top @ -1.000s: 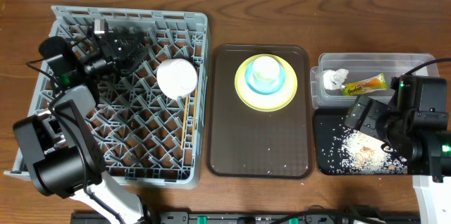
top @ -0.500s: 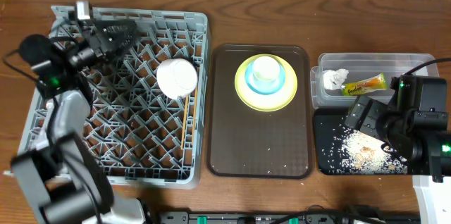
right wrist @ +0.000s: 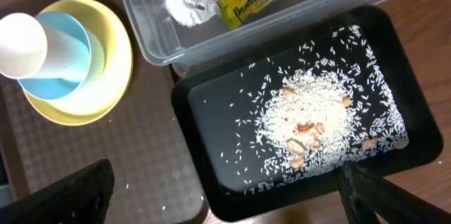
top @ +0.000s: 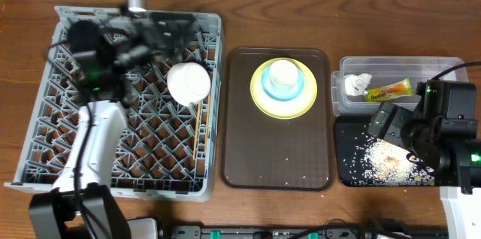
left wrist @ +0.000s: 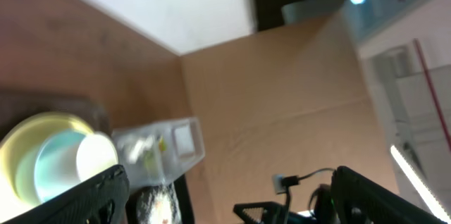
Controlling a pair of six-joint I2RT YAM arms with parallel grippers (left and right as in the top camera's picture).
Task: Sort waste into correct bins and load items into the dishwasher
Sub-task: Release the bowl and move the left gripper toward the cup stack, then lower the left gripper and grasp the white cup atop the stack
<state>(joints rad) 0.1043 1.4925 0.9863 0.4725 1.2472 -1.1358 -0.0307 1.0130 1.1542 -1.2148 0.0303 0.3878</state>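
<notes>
Waste lies at the right side of the table: the crumpled napkin [top: 357, 83] and the yellow-green snack wrapper [top: 388, 90] rest side by side in the clear tub [top: 391, 62]. The rice scraps [top: 383, 160] are scattered over the black tray [top: 348, 137] just beside the tub. At the left stands the grey dish rack [top: 214, 21], holding the white bowl [top: 188, 83] upside down near its right edge. The chopsticks [top: 197, 130] lie along the grid next to that bowl. Between rack and bins, the brown serving tray [top: 278, 152] carries the yellow-green plate [top: 259, 98], with the light blue bowl [top: 298, 89] stacked on it and the pale cup [top: 283, 75] on top; a few stray grains dot the tray. The left gripper [left wrist: 230, 178] is above the rack's far edge, blurred in the overhead view, its fingers spread wide and holding nothing. The right gripper [right wrist: 225, 171] hangs over the black tray, its fingers also wide apart, with nothing between them.
</notes>
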